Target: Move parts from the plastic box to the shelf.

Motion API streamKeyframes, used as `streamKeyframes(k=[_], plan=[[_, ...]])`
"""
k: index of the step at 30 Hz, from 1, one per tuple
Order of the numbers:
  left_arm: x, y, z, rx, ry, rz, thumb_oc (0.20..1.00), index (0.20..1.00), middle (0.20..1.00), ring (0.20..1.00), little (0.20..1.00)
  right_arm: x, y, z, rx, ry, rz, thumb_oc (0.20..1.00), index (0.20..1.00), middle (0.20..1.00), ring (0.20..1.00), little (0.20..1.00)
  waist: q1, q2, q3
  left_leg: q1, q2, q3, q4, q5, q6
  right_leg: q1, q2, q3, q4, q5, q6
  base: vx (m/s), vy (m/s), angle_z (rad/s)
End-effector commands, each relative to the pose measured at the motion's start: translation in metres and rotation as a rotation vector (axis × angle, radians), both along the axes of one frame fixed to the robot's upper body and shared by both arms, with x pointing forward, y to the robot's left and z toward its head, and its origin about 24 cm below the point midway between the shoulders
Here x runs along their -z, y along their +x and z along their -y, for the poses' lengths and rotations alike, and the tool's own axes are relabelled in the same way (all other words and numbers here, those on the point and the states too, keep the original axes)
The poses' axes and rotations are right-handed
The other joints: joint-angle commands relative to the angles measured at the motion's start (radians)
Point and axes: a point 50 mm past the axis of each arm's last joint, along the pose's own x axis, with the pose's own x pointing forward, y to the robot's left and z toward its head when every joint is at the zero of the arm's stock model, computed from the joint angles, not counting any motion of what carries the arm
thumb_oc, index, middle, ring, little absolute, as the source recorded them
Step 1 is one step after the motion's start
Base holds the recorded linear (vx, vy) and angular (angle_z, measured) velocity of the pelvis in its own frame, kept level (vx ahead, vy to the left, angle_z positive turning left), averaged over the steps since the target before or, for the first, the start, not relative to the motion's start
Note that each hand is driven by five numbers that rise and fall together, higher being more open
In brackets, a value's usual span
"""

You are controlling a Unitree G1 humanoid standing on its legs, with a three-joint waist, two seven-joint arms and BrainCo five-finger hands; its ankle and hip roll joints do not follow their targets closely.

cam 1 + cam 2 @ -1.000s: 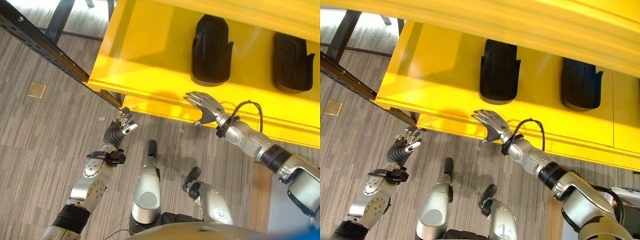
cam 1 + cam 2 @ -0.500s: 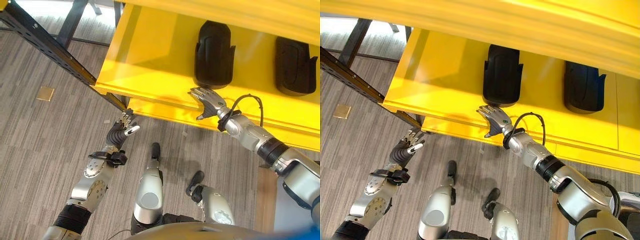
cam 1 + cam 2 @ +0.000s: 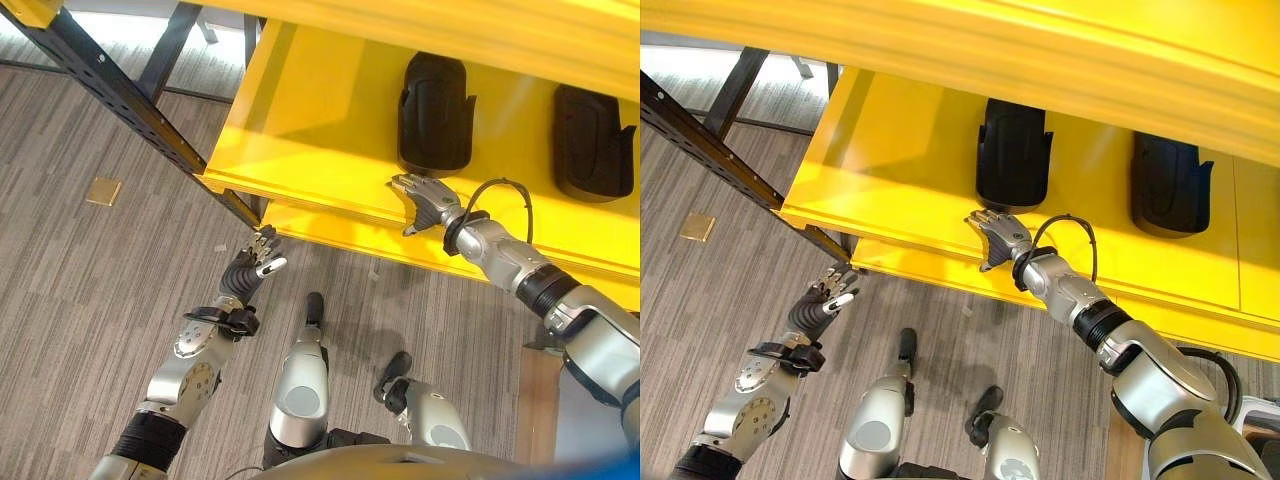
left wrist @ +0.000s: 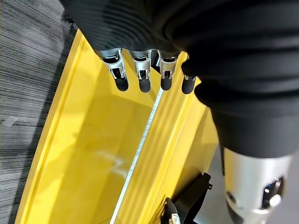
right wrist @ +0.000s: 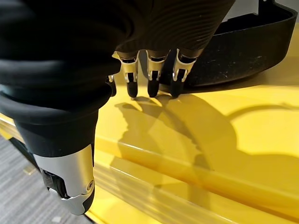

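Observation:
Two black moulded parts lie on the yellow shelf (image 3: pixel 320 130): one part (image 3: pixel 435 115) near the middle and a second part (image 3: pixel 593 143) further right. My right hand (image 3: pixel 425 200) hovers over the shelf's front edge just in front of the middle part (image 5: pixel 243 51), fingers relaxed and holding nothing. My left hand (image 3: pixel 252 272) hangs below the shelf's left corner over the floor, fingers relaxed and empty, and its fingers (image 4: pixel 142 77) point towards the top of the lower yellow shelf.
A black perforated rack post (image 3: pixel 130 115) runs diagonally down to the shelf's left corner. Grey striped carpet (image 3: pixel 90 300) lies below, with a small brass floor plate (image 3: pixel 103 191) at the left. An upper yellow shelf edge (image 3: pixel 1040 50) overhangs the parts.
My right hand has reached further onto the shelf, closer to the middle black part. The camera has shifted, so the whole scene sits further right and lower. The left hand keeps its pose.

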Motion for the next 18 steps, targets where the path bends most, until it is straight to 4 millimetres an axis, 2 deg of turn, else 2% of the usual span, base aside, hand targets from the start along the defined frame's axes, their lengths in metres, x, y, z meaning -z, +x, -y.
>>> streamKeyframes(k=[1, 18], plan=[[-0.026, 0.002, 0.008, 0.059, 0.016, 0.127, 1.0, 1.0, 1.0, 1.0, 1.0, -0.016, 0.017, 0.026, 0.148, -0.065, 0.005, 1.0, 1.0, 1.0, 1.0, 1.0, 0.02, -0.03, 0.019, 0.076, 0.038, 0.06, 0.088, -0.179, -0.073, -0.014, 0.014, -0.026, -0.095, 0.079, 0.038, 0.0, 0.0, 0.0], [-0.021, -0.001, 0.013, 0.092, -0.005, 0.108, 1.0, 1.0, 1.0, 1.0, 1.0, -0.039, 0.028, 0.034, 0.198, -0.07, 0.035, 1.0, 1.0, 1.0, 1.0, 1.0, 0.024, -0.003, 0.003, 0.086, 0.036, 0.06, 0.085, -0.174, -0.076, -0.012, 0.001, -0.033, -0.084, 0.075, 0.035, 0.0, 0.0, 0.0]])
